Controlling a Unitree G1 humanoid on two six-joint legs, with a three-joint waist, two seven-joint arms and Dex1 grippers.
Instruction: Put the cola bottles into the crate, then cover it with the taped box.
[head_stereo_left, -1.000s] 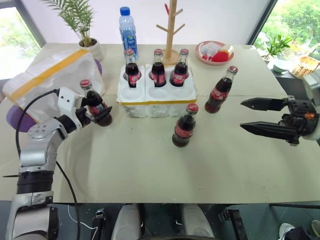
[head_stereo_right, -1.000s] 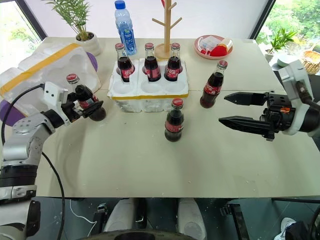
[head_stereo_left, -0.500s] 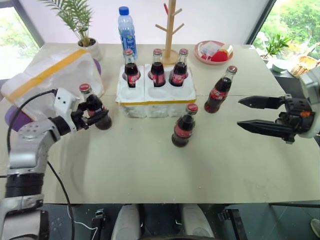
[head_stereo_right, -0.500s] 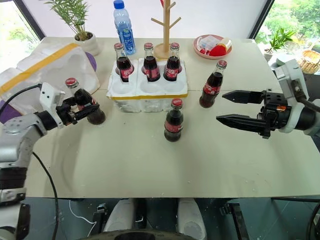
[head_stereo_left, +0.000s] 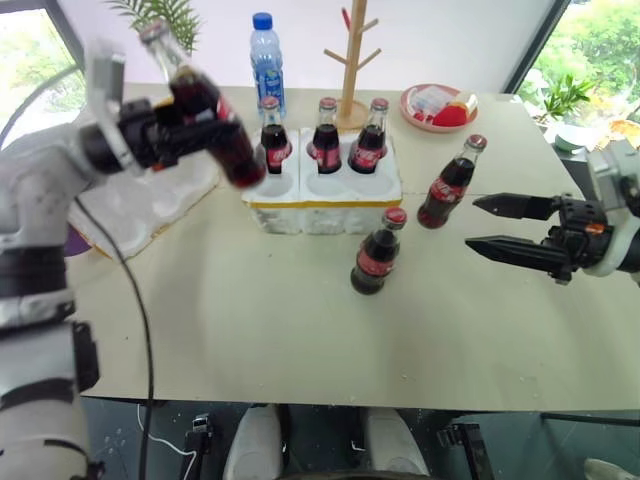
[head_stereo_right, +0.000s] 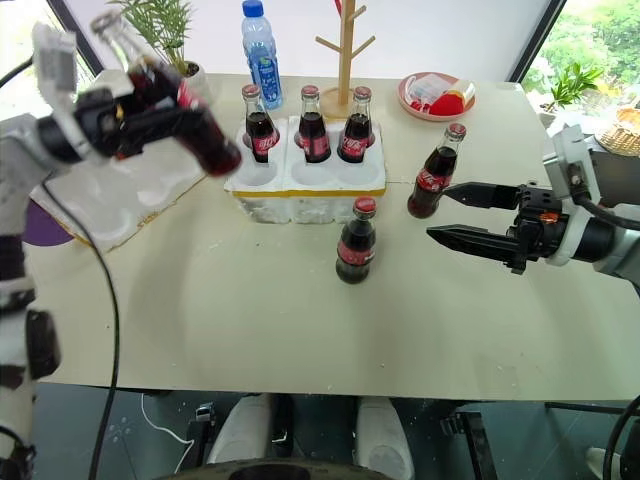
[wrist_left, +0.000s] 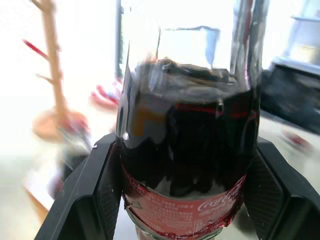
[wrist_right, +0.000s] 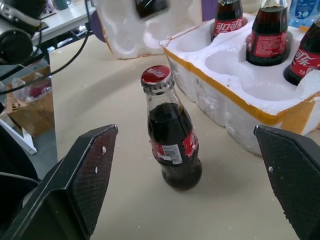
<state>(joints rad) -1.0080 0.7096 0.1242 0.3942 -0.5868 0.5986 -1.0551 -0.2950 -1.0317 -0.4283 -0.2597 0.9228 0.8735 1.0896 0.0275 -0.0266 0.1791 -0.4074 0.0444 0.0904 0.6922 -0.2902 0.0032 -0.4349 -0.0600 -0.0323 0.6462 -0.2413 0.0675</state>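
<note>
High over the table's left side, my left gripper (head_stereo_left: 192, 128) is shut on a cola bottle (head_stereo_left: 235, 160), which hangs tilted with its base toward the crate (head_stereo_left: 325, 200). The left wrist view has this bottle (wrist_left: 187, 150) between both black fingers (wrist_left: 107, 185). Three cola bottles (head_stereo_left: 326, 135) stand in the crate's back wells; the front wells are empty. Two more bottles stand on the table, one (head_stereo_left: 378, 252) before the crate and one (head_stereo_left: 447, 185) to its right. My right gripper (head_stereo_left: 482, 225) is open, pointing at them. The taped box (head_stereo_right: 140, 190) lies at the left, partly behind my arm.
Behind the crate stand a blue-capped water bottle (head_stereo_left: 264, 50) and a wooden peg tree (head_stereo_left: 350, 60). A plate (head_stereo_left: 440, 105) with red items sits at the back right, a potted plant (head_stereo_right: 165, 30) at the back left. A purple object (head_stereo_right: 40, 215) lies under the box.
My left gripper has lifted its bottle off the table, up and toward the crate. The right gripper has stayed put. The camera view has shifted a little.
</note>
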